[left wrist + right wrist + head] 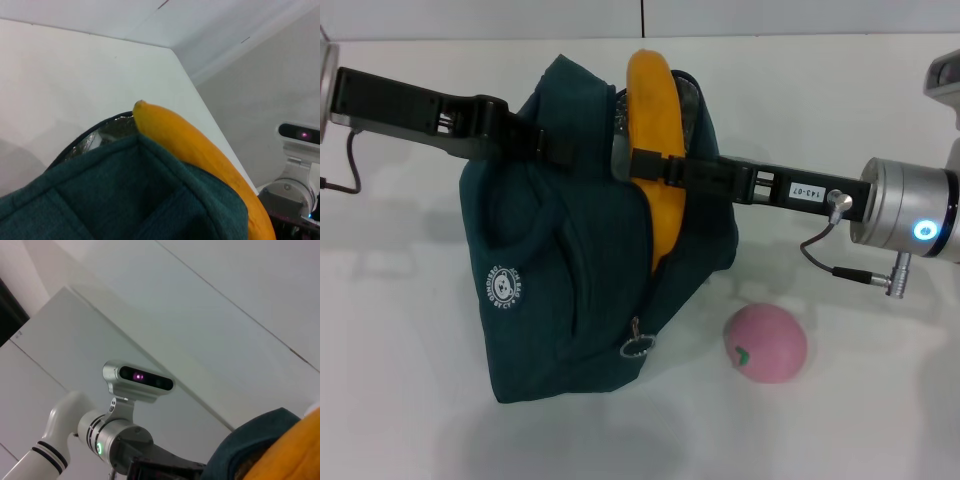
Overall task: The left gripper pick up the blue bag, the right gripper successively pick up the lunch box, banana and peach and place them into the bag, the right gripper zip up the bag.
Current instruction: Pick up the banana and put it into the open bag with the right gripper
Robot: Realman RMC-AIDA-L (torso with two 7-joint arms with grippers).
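Nearest the head camera, the peach waits at five o'clock of the bag, which the left gripper grips by its rim. Letting go of the banana, the right gripper should probably push it deeper through the mouth afterwards, since half still protrudes.

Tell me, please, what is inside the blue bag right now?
The banana stands half in the blue bag, being let go by the right gripper; silver lining shows beside it. The bag's fabric hides anything deeper, so no lunch box is visible.

1 bag, 1 banana, 1 peach
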